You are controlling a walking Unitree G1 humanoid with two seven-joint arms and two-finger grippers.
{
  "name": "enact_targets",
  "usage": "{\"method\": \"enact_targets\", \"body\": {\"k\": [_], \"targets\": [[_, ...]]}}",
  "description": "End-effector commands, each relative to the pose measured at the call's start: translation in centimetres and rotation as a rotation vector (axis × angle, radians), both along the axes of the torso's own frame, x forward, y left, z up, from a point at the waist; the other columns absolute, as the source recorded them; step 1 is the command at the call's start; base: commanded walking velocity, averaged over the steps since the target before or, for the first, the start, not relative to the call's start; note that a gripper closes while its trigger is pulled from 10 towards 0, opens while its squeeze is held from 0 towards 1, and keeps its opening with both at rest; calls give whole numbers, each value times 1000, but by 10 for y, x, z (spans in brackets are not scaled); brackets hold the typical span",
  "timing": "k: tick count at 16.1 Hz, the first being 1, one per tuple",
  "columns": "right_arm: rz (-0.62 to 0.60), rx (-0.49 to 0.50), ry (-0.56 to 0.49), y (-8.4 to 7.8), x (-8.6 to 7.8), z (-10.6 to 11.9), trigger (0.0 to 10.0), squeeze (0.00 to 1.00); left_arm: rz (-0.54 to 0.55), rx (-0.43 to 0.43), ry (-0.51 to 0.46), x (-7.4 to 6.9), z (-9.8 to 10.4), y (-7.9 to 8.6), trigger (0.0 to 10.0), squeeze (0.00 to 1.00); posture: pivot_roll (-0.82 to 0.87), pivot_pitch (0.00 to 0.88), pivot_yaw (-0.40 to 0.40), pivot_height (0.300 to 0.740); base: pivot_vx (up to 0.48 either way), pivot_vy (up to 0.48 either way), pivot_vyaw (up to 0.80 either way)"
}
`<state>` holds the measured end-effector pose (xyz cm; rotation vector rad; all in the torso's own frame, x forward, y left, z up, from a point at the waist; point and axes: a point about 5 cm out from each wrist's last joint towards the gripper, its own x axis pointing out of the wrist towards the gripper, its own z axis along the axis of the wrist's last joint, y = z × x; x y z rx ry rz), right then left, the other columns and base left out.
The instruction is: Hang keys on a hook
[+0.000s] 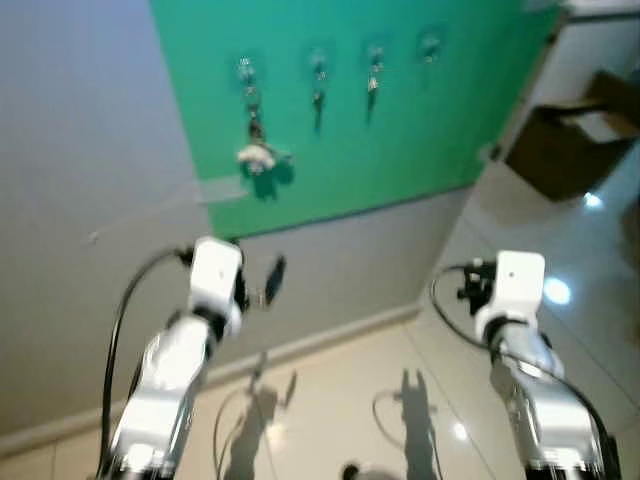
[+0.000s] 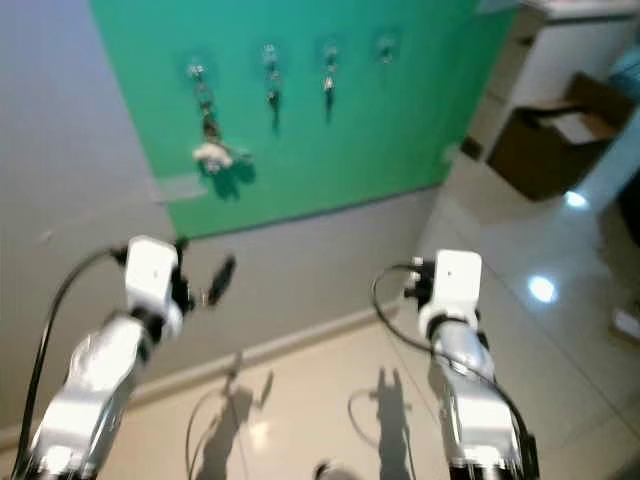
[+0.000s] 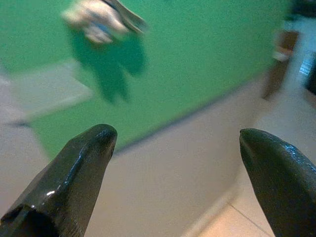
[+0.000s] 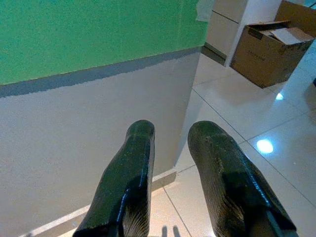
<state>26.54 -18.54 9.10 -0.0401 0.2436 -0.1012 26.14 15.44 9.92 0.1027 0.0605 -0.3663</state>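
Green wall panel [image 1: 400, 120] ahead, row of four hooks [image 1: 319, 62] near top. Keys [image 1: 257, 152] hang on leftmost hook, above and just ahead of left gripper [image 3: 177, 148]. Left gripper wide open, holds nothing, raised toward grey wall below panel. Right gripper [image 4: 170, 133] nearly closed, narrow gap between fingers, empty, pointing at grey wall base. Cardboard box [image 1: 575, 135] on tiled floor [image 1: 560, 240], well right of right gripper.
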Motion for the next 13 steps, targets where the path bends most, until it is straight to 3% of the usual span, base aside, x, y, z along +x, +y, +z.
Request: {"method": "enact_targets", "body": {"k": [1,5,6,11,13], "targets": [[8,-14,22,-1,-5,-2,10000,0,-64,-19,-35,0,12,-9,10000,0,-61,14,8,740,0,0,-800],[6,11,32,3,-13,-6,10000,0,-25,36,-41,8,10,-6,10000,0,-80,8,42,740,0,0,-800],[-6,11,38,2,-17,-5,10000,0,44,19,-59,15,12,-3,10000,0,-88,5,53,740,0,0,-800],[-44,-25,-7,-4,-14,1,10000,0,98,-26,-120,27,23,-5,10000,0,-102,0,64,740,0,0,-800],[-22,-24,-19,0,-13,7,10000,0,114,-16,-126,27,22,-2,10000,0,-107,0,61,740,0,0,-800]]}}
